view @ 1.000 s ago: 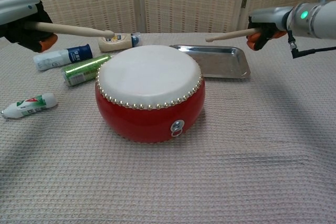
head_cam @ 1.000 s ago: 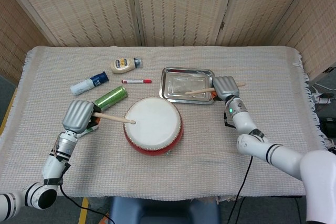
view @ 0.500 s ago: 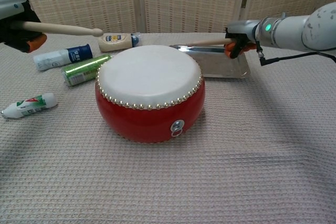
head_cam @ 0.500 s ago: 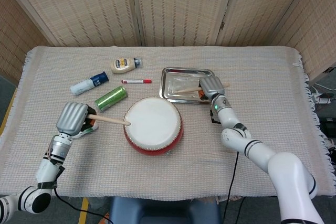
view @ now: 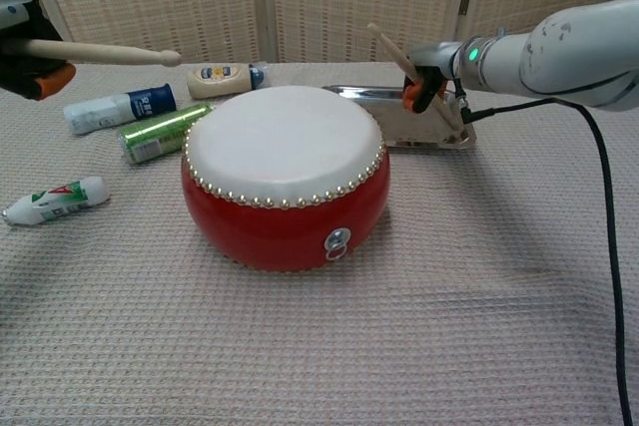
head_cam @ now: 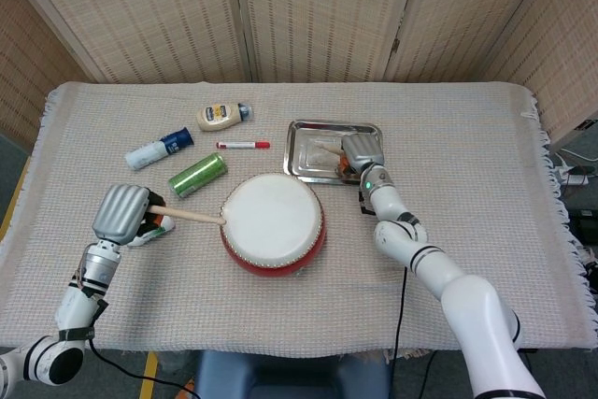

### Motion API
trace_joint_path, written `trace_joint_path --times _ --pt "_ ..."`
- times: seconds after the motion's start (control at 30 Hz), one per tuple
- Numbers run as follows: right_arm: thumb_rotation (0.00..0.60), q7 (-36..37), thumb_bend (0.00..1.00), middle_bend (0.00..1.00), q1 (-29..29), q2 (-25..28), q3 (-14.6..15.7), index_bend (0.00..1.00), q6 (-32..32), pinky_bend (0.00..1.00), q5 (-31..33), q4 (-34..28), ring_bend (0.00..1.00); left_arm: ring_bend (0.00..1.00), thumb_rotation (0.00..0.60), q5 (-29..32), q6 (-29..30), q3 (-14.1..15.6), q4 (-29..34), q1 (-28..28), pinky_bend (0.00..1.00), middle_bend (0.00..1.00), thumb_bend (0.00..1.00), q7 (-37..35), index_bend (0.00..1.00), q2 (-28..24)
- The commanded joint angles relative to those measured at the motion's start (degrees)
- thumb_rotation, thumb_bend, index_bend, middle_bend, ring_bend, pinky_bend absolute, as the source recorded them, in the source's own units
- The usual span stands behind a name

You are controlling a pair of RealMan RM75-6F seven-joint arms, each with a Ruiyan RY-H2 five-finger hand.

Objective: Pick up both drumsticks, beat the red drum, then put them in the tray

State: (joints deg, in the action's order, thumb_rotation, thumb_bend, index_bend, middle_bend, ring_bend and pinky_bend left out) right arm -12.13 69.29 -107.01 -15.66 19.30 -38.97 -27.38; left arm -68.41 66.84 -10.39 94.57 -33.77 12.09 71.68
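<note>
Two drumsticks were in hand: the left hand [head_cam: 120,214] gripped one [head_cam: 187,215] with its tip at the red drum's [head_cam: 274,223] left edge; the right hand [head_cam: 363,152] held the other [view: 411,72] tilted above the steel tray [head_cam: 308,163], fingers curled round it.

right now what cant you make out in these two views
- Right hand: head view shows only its back, hiding the fingers on its drumstick.
- Left hand: cut by the chest view's left edge.
- White bottle: hidden behind the left hand in the head view; label too small to read.
</note>
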Motion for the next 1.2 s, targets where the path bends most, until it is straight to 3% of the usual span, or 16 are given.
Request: trace_joint_path --times 0.03,0.23,0.47,0.73,0.83,0.97,1.2 --pt "0.6 0.46 0.37 0.22 0.39 -0.79 -0.63 0.1 -0.65 0.34 -0.28 1.33 0.15 1.0 0.6 0.06 -0.16 -0.08 -0.12 0.03 1.0 1.0 0.69 -0.04 0.96 -0.03" --pt "0.6 2.1 0.28 0.16 0.54 -0.97 -1.96 0.0 -0.96 0.29 -1.67 2.25 0.09 1.0 0.6 -0.21 -0.5 -0.18 -0.28 0.02 1.0 1.0 0.69 -0.04 0.96 0.09" --pt "0.6 4.31 0.19 0.13 0.36 -0.45 -3.12 0.0 -1.05 0.26 -3.83 2.09 0.06 1.0 0.6 -0.32 -0.87 -0.4 -0.38 -0.23 1.0 1.0 0.68 0.35 0.96 0.46" --pt "0.6 7.39 0.18 0.11 -0.86 2.85 -4.22 0.0 0.92 0.25 -7.19 -2.84 0.05 1.0 0.6 -0.43 -0.95 -0.74 -0.17 -0.47 1.0 1.0 0.68 0.85 0.96 0.44" --pt "0.6 8.82 0.18 0.11 -2.73 7.08 -4.54 0.0 3.28 0.26 -9.4 -9.27 0.06 1.0 0.6 -0.91 -0.89 -0.95 -0.02 -0.81 1.0 1.0 0.68 1.29 0.96 0.6" --pt "0.6 8.43 0.18 0.11 -8.09 19.12 -4.14 0.01 9.72 0.3 -12.2 -27.76 0.1 1.0 0.6 -2.01 -1.1 -1.32 0.49 -2.09 1.0 1.0 0.68 3.08 0.96 1.53" --pt "0.6 2.71 0.18 0.15 -12.11 33.74 -2.59 0.09 16.09 0.41 -8.2 -51.61 0.16 1.0 0.6 -1.82 -2.11 -2.15 0.61 -5.01 1.0 1.0 0.68 8.6 0.95 4.14"
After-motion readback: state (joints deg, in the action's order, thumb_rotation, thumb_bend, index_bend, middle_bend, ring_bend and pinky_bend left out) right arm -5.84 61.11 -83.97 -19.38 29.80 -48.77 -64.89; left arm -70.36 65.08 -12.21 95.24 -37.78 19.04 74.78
